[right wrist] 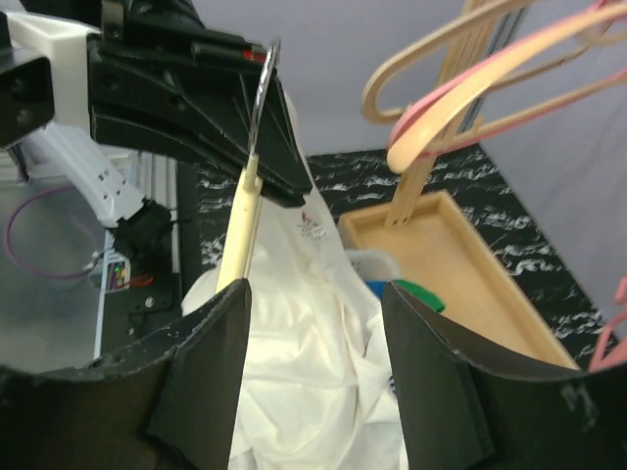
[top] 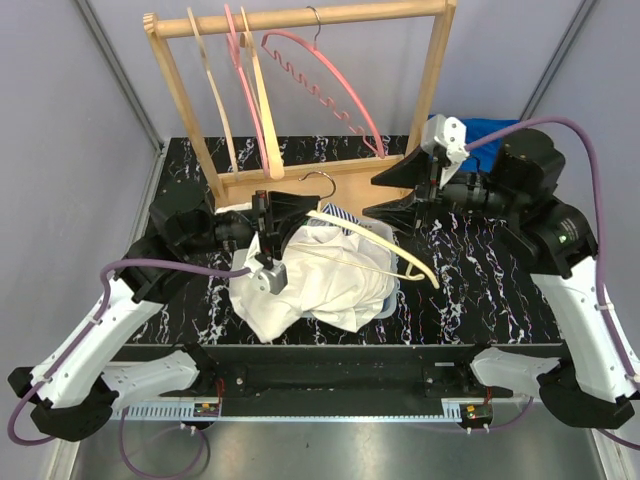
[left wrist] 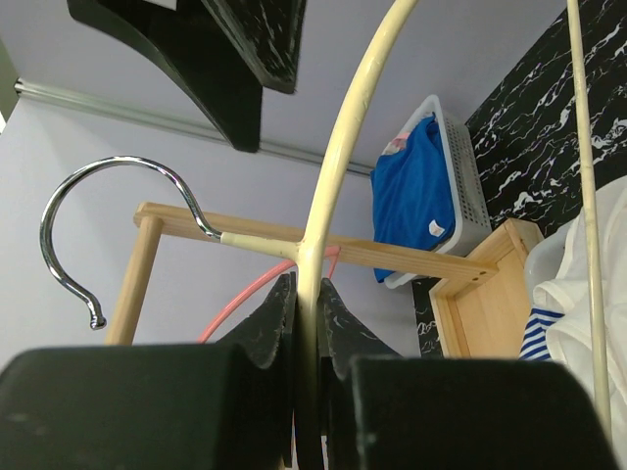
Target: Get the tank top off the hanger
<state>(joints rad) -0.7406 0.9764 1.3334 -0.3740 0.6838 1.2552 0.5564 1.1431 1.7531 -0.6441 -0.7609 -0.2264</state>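
Top view: at frame centre the left gripper [top: 298,210] grips the neck of the cream plastic hanger with a chrome hook [top: 385,238]. The white, soft-knit tank top [top: 300,290] lies crumpled beneath it in a clear plastic bin on the black marbled tabletop [top: 480,280]; whether a strap is looped over an arm cannot be told. At centre right, the right gripper [top: 372,195] has its fingers apart and empty. Left wrist view: black fingers [left wrist: 265,323] clamp the smooth, curved hanger; cloth with blue-striped trim shows at the right edge. Right wrist view: spread fingers [right wrist: 211,382] frame the limp, creased fabric. Advisable: hold the rigid hanger steady and take its sloping arm with the right gripper.
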